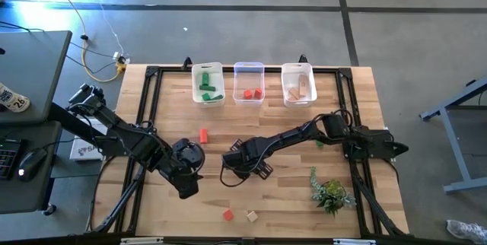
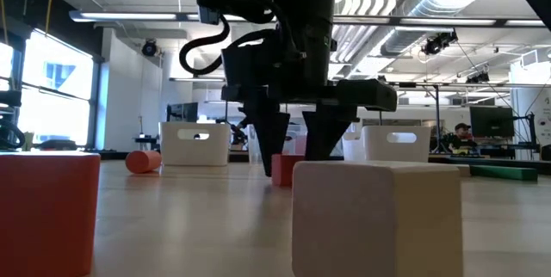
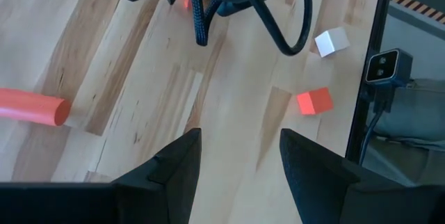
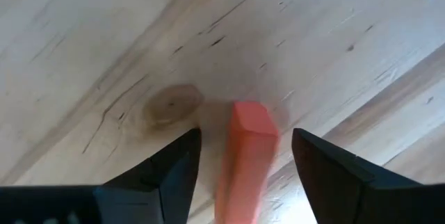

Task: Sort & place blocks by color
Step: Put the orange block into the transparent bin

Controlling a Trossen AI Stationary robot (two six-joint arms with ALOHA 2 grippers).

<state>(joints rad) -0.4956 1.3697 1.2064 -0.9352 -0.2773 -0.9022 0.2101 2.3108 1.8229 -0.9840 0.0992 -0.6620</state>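
So the red bar sits right between the right gripper's spread fingers, lying on the worktop near its middle; nothing pinched, the fingers stand apart on either side of it. From the high view that gripper is low over the wood, a bit toward the near edge from center.

Other loose blocks: a red bar toward the middle-left, and a red cube with a tan cube just beside it, close to the near edge. One small green block lies near the right arm, toward the right edge.

Along the far edge three bins stand in a row: the left bin has green blocks, the middle bin has red ones, the right bin has tan ones.

The left gripper hovers left of center, fingers spread and holding nothing; its wrist view shows bare wood between them, with a red cylinder-looking piece off to one side.

A small green plant sits near the near-right corner.
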